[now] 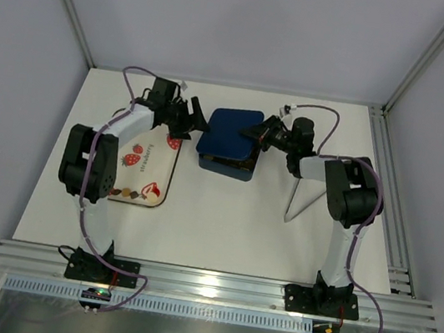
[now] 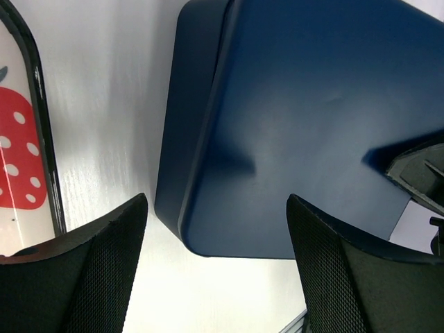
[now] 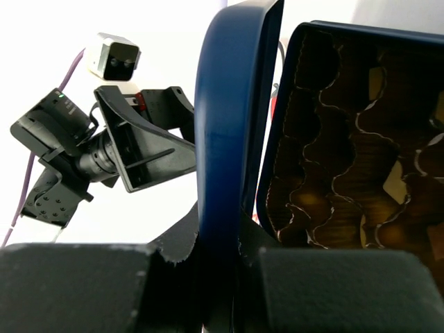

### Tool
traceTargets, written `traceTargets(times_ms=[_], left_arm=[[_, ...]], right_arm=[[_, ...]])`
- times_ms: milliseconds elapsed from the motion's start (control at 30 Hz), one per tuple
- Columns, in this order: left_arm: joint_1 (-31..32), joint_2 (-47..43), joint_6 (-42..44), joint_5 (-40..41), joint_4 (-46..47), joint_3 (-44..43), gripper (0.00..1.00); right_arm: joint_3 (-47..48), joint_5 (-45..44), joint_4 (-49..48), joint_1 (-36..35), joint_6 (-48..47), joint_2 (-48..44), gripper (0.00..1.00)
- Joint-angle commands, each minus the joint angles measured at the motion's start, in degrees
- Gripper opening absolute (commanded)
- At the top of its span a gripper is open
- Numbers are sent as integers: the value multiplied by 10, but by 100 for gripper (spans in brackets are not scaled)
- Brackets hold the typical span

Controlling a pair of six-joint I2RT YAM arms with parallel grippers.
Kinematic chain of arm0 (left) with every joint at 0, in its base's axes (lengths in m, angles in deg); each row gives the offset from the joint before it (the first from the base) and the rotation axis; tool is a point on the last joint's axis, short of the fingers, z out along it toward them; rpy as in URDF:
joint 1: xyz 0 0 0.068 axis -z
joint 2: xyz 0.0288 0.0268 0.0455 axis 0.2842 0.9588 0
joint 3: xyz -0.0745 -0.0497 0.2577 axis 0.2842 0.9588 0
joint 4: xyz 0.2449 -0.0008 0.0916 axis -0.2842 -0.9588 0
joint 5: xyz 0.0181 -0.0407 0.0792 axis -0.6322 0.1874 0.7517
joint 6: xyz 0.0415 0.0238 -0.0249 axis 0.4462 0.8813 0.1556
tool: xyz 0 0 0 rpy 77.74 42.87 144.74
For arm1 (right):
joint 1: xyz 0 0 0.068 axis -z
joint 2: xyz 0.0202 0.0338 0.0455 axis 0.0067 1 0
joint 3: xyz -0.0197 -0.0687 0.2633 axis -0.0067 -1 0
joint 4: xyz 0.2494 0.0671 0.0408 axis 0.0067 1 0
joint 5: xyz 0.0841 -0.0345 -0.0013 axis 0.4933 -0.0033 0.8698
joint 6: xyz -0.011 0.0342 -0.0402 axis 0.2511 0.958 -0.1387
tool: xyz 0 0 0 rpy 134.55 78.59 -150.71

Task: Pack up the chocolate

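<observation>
Right gripper (image 3: 220, 253) is being clamped on the blue lid (image 1: 229, 132); left gripper (image 2: 216, 201) is being held spread beside it, chocolate (image 1: 130, 194) lying in the box.

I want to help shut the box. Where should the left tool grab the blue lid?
Probably its left rim, coming from the left. The blue lid is broad and flat on top, but its rim wall is thin enough to pinch, as the right tool does on the opposite edge. The open left tool faces that corner.
</observation>
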Motion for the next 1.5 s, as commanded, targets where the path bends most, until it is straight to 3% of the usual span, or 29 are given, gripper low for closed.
traceTargets(times_ms=[0,633,1100,1467], left_arm=[[10,12,15,-16,25,-26,79],[28,42,13,-8,18,-46,77],[46,73,32,4,-12,-80,76],[64,96,35,19,-24,-100,76]], right_arm=[[-4,21,-68,7,16,4,4],[-46,50,-119,34,52,27,5],[-78,54,-146,53,61,25,27],[-126,65,-168,89,61,4,32]])
